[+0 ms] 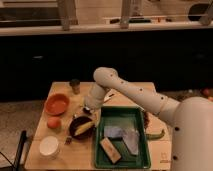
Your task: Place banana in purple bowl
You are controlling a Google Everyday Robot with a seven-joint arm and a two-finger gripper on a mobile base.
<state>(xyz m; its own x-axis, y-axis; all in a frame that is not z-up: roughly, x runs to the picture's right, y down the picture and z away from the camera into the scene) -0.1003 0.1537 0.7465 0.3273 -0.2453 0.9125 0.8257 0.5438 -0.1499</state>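
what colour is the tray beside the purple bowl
Green tray, camera view; gripper hangs just above the purple bowl.

We find no legible writing, label, brand or number on the bench (75,157) or anything it carries; a small dark mark (162,161) at one corner cannot be read. The pincer (88,108) hangs just above the purple bowl (72,128).

The yellow banana (85,128) lies in the dark maroon-purple bowl (74,131) with its glossy inside. Just above the bowl's far rim, the gripper (87,109) looks dark grey, perhaps black, on a white arm (131,93). Orange bowl (56,104), white bowl (49,146), green tray (123,110) — all on a pale wooden table (62,161).
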